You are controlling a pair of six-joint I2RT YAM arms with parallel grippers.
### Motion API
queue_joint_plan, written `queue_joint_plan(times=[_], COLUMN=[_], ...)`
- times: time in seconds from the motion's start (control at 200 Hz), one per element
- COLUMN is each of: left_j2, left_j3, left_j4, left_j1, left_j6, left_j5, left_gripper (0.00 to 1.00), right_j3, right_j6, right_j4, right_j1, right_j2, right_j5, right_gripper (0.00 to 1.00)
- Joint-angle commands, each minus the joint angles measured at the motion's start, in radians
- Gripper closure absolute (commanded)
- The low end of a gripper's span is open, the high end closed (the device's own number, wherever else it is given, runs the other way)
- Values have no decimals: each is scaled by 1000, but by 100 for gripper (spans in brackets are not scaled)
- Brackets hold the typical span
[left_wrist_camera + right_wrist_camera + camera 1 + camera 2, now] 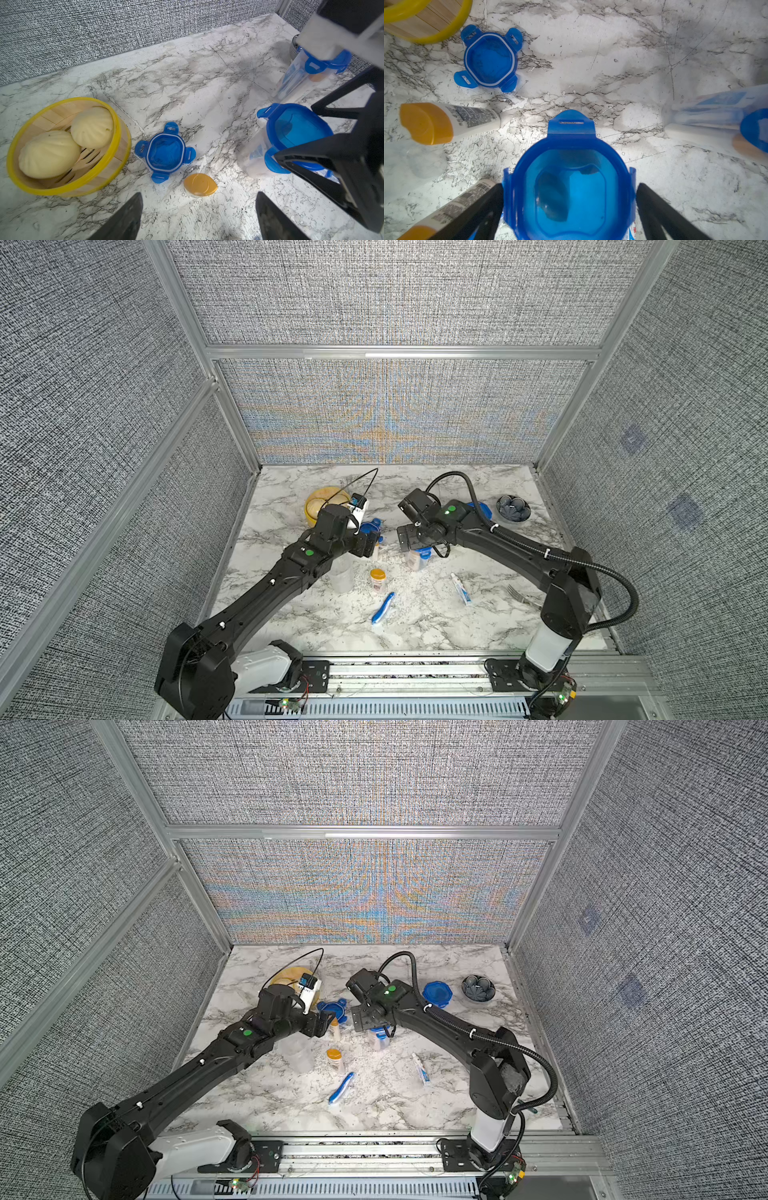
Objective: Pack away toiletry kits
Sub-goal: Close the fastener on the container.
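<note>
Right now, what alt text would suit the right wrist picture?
The right gripper, open, flanks a blue-lidded jar. Beyond are a loose blue lid, an orange-capped bottle and part of a yellow steamer on the marble table.

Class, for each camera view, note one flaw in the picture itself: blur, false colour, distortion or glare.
In both top views rainbow moiré bands cross the back wall; in the left wrist view the right arm's white housing is soft; in the right wrist view the orange-capped bottle and clear jar blur near the edges.
</note>
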Motion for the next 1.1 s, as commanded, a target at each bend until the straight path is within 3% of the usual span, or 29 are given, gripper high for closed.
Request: queue_joint_plan(times=[0.0,0.115,0.4,0.445,0.58,0.741,0.851,1.006,1.096], left_j2=[0,-4,6,7,9,14,57,179,263], left_j3=[-2,-4,-1,-1,7,9,40,211,310], left_j4=[26,27,29,29,37,142,175,53,-26], left_j1=[2,3,4,4,4,3,-7,-57,-114], left_j6=[8,8,9,9,46,161,284,299,281], left_j5=[9,11,17,17,31,134,284,294,244], left_gripper=[16,17,17,18,17,8,0,0,0], right_j3=[-14,-37,-45,-46,-39,-60,-163,-353,-412], right_j6=[16,23,16,15,5,-56,-84,-82,-99], right_j4=[-7,9,17,19,27,73,142,195,183], right_j1=[-5,-13,-13,-12,-14,-46,-134,-337,-439], right_j2=[9,3,-12,-12,-49,-192,-349,-567,-639], right_j5=[-13,-30,-41,-44,-30,-75,-193,-343,-401], right_gripper=[1,2,21,19,1,1,1,1,1])
